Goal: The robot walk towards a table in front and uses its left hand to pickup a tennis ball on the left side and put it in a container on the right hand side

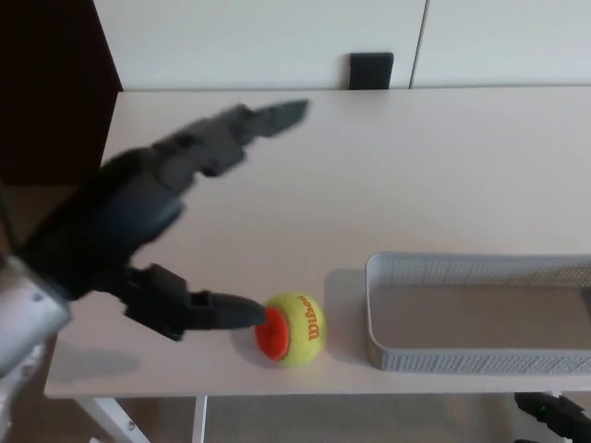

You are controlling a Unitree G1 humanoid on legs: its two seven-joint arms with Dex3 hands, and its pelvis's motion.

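A yellow and orange tennis ball (294,329) lies near the table's front edge, just left of a grey mesh container (406,355). My left hand (152,226) comes in from the left, open. Its thumb tip only overlaps the ball's left side in my view, while its fingers (249,125) stretch up and away over the table, well above the ball. The container holds nothing that I can see. My right hand partly shows at the bottom right.
The pale table (416,166) runs back to a white wall with a black block (370,70) at its far edge. A dark area lies beyond the table's left edge. My dark right hand shows below the front right corner.
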